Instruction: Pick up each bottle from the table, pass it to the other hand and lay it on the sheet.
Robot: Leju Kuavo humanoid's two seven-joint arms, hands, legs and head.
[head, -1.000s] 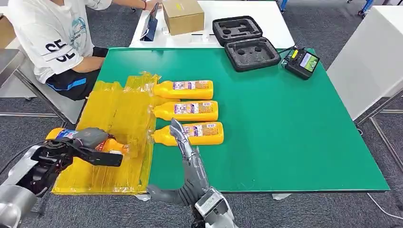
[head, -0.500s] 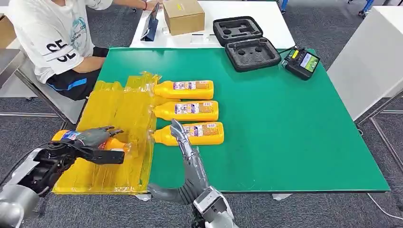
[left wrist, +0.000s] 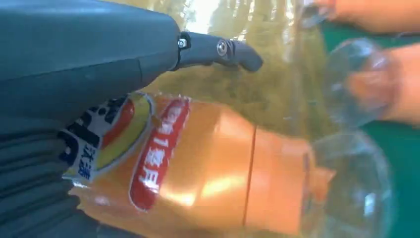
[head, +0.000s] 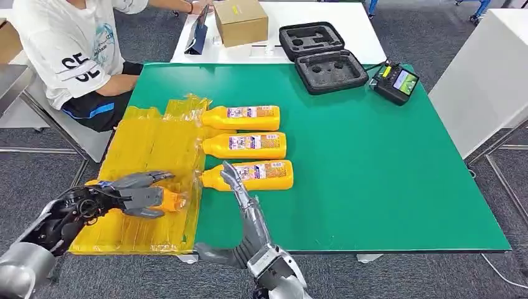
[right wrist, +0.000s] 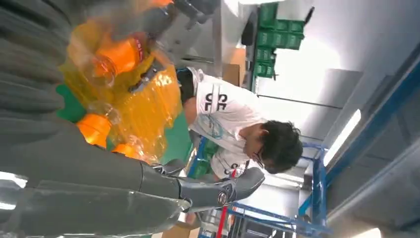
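- Laying an orange bottle (head: 163,200) on the yellow plastic sheet (head: 149,149) looks like the step in hand: you see the bottle lying on its side at the sheet's near edge, under the left hand (head: 127,190).
- Left hand: fingers spread over the bottle rather than wrapped round it. The left wrist view shows a finger held out past the bottle's far side, so you can read it as open, resting on or just above the bottle; contact cannot be confirmed.
- Right hand (head: 240,193): fingers straight and apart, holding nothing, stretched toward the neck of the nearest bottle (head: 249,175) on the green table (head: 373,174). It probably waits there because that bottle is the next pick.
- Two more bottles (head: 243,117) (head: 246,145) lie in a row behind it, necks touching the sheet's edge, bodies on the green.
- A person in a white T-shirt (head: 68,43) sits beyond the far left corner, well apart from both hands.
- Judgement: one bottle placed, three left.
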